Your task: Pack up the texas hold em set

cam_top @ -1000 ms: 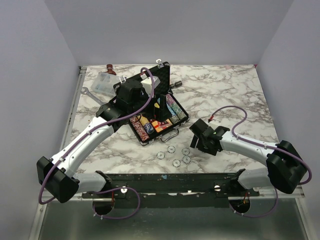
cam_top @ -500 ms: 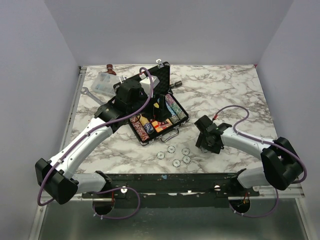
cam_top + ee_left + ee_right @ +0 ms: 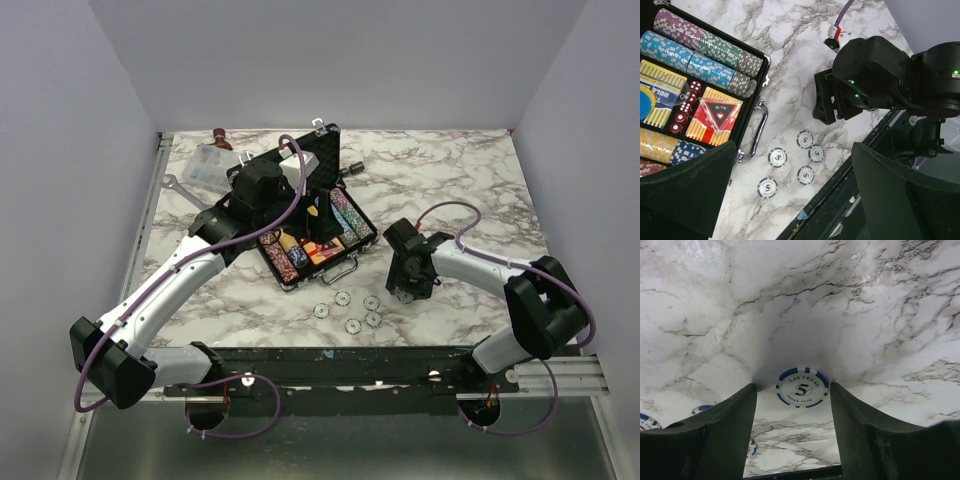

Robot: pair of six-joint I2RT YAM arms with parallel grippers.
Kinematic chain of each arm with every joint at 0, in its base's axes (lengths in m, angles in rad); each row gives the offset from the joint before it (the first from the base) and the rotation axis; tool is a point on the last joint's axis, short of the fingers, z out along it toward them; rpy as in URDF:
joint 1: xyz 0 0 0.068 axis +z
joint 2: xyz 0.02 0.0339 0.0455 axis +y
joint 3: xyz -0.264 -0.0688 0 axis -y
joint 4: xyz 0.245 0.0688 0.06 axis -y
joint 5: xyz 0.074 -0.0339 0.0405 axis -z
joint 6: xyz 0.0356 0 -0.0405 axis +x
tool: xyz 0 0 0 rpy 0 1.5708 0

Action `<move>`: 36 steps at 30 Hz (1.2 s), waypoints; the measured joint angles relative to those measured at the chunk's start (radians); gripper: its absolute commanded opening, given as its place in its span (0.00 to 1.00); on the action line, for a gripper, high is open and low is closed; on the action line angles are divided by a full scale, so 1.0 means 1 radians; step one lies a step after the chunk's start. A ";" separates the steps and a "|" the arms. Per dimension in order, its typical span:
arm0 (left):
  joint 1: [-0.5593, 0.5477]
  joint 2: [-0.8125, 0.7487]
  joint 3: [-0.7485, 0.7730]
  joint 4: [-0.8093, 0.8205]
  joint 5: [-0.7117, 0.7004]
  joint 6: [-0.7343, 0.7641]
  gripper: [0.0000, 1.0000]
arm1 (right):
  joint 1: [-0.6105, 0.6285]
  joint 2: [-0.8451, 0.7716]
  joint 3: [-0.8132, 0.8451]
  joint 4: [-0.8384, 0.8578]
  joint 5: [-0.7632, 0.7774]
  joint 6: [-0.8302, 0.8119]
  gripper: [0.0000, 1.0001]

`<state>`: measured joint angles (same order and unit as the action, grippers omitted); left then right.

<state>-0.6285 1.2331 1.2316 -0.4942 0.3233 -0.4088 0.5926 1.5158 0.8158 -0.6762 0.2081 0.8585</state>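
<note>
Black fingers of the right tool [image 3: 791,387] stand spread either side of a pale blue-edged chip [image 3: 802,386] lying flat on the marble worktop [image 3: 865,300]; other loose chips [image 3: 352,324] lie nearby, just beside the open briefcase [image 3: 325,155], where the left tool [image 3: 793,150] hangs spread wide

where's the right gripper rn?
Top view: right gripper sits low over the marble table, just right of the loose chips; its wrist view shows a 5 chip lying between its fingers.
</note>
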 measured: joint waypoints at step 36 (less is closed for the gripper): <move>-0.002 -0.001 0.000 -0.001 0.004 0.000 0.98 | -0.065 0.212 0.171 -0.147 -0.179 -0.217 0.37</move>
<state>-0.6308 1.2320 1.2316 -0.4950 0.3271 -0.4084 0.5278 1.7283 0.9867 -0.8234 0.0292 0.6411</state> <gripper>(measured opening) 0.977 0.455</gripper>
